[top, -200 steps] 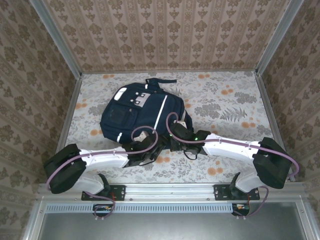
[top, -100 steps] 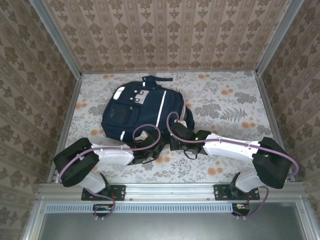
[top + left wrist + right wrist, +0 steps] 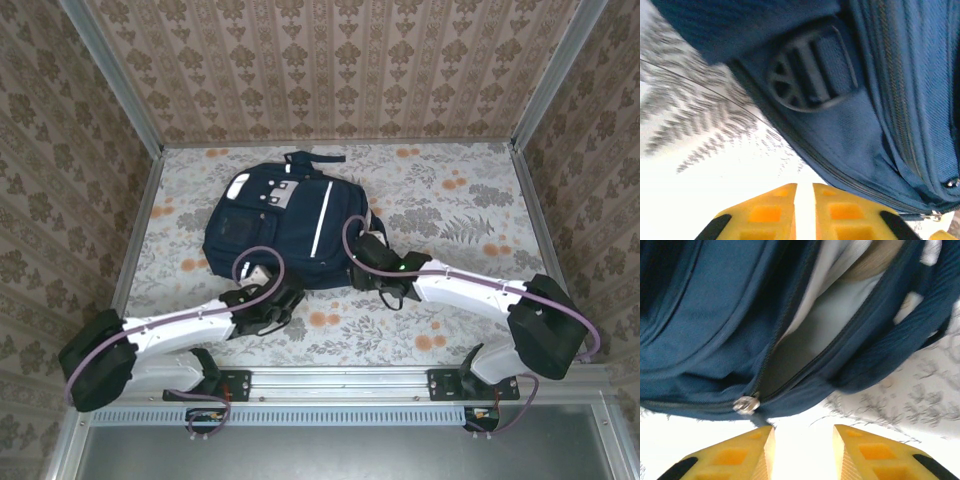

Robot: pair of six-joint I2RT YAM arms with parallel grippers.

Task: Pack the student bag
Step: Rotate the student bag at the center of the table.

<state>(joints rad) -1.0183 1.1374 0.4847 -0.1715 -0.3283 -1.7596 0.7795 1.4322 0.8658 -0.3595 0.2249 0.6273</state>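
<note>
1. The bag (image 3: 290,225) lies flat on the bench (image 3: 450,200), toward 11 o'clock from the bench's middle. Its handle end points to 12 and its near edge faces my bases, so both arms can reach that edge.
2. My right gripper (image 3: 804,432) sits at the bag's 4 o'clock corner. Its fingers are spread and nothing is between them.
3. The zip pull (image 3: 746,404) hangs at 11 o'clock from that gap, just off my left finger's tip. I judge the gripper is placed there to work the zip, though it does not grip the pull now.
4. The zip is partly parted here, with the pale lining (image 3: 830,315) showing through. Something tan (image 3: 875,257) lies deeper in at 1 o'clock, but I cannot tell what it is.
5. My left gripper (image 3: 804,187) is at the bag's 6 o'clock edge. Its fingers are almost pressed together, with a thin slit between them and nothing in it.
6. A strap buckle (image 3: 805,70) lies at 12 o'clock from it, apart from the tips. From here it could pin or tug the fabric while the other arm runs the zip; that is my guess.
7. The fabric is slack, so the zip may bunch unless the edge is held taut.
</note>
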